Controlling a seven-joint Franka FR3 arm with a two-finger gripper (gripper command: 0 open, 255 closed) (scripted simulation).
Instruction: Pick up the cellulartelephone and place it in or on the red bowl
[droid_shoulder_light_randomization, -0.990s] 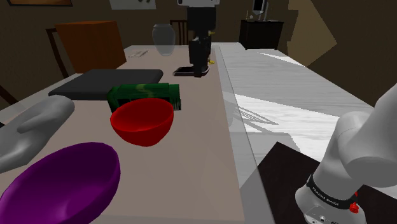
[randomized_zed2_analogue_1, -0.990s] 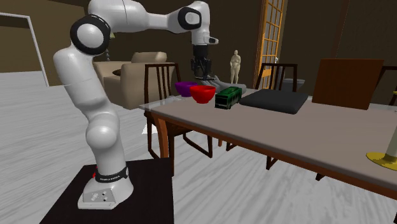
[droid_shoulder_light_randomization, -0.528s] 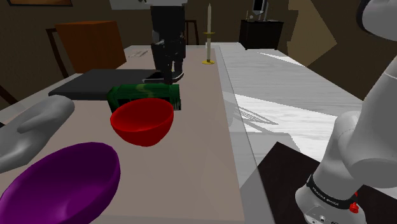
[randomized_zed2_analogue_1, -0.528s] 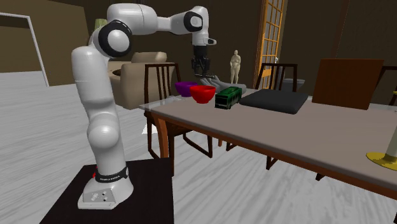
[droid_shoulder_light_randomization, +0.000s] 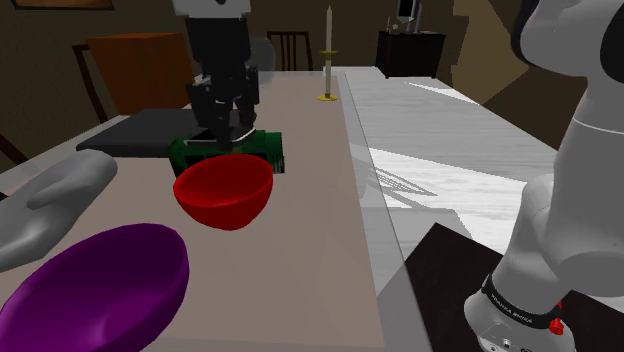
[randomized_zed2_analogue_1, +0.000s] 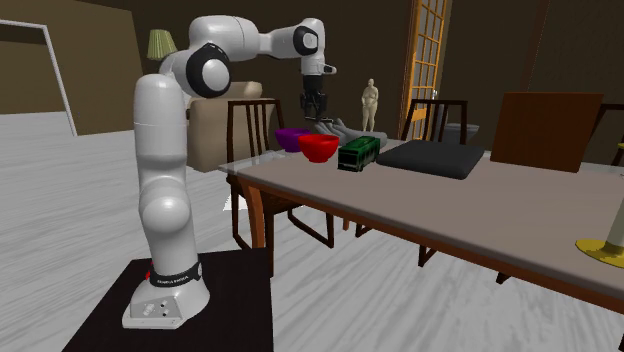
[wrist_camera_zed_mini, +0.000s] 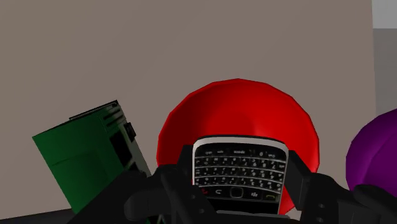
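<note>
I have the jaws closed on the phone (wrist_camera_zed_mini: 238, 175). In the wrist view a black finger presses against each side of its casing, and its keypad faces the camera. The phone is off the surface (droid_shoulder_light_randomization: 310, 230), held in the air over the red bowl (wrist_camera_zed_mini: 238, 111), whose open mouth rings it from behind.

In the shoulder view the jaws hang just above the bowl's far rim. The green box (droid_shoulder_light_randomization: 228, 150) lies right behind them, against or almost against the bowl's far side; I cannot tell which. A dark grey flat slab (droid_shoulder_light_randomization: 160, 130) lies beyond the box, toward the shoulder view's left. The purple bowl (droid_shoulder_light_randomization: 95, 290) sits nearer, at the shoulder view's lower left, apart from the red one. A candlestick (droid_shoulder_light_randomization: 328, 60) stands at the far end of the surface.

In the second exterior view the arm (randomized_zed2_analogue_1: 165, 170) arches up and over to the bowls at the surface's far left end.
</note>
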